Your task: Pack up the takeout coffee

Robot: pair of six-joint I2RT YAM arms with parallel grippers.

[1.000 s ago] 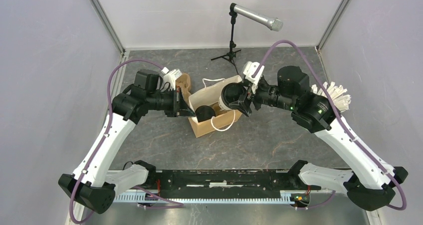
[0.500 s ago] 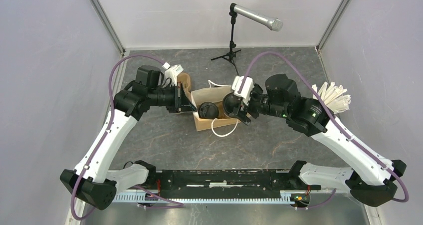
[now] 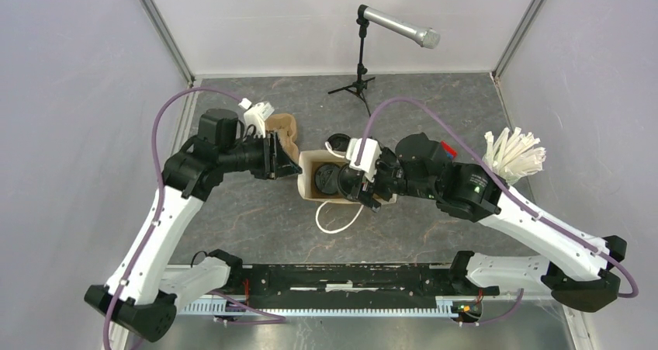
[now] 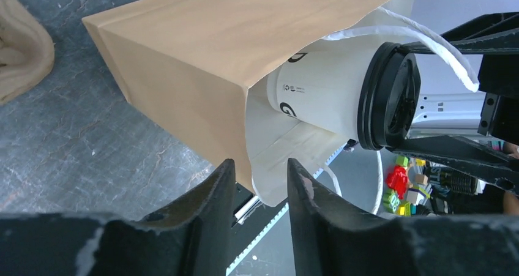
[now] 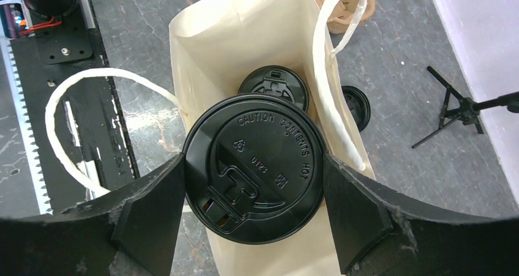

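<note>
A brown paper bag (image 3: 308,181) with white rope handles stands open on the table. My right gripper (image 5: 252,172) is shut on a takeout coffee cup (image 4: 324,92), its fingers pressing both sides of the black lid (image 5: 254,166). The cup hangs in the bag's mouth. A second lidded coffee cup (image 5: 273,86) sits deeper inside the bag. My left gripper (image 4: 261,166) is open at the bag's left side, and the bag's rim lies loose just past its fingertips (image 4: 226,172).
A black lid (image 3: 337,143) lies on the table behind the bag. The brown cardboard carrier (image 3: 285,129) sits at the back left. A cup of white wrapped straws (image 3: 512,152) stands at the right. A microphone stand (image 3: 359,82) is at the back.
My right arm moved down and toward the front, bringing the cup into the bag's mouth. The bag went from tilted to upright. My left gripper opened off the bag's rim.
</note>
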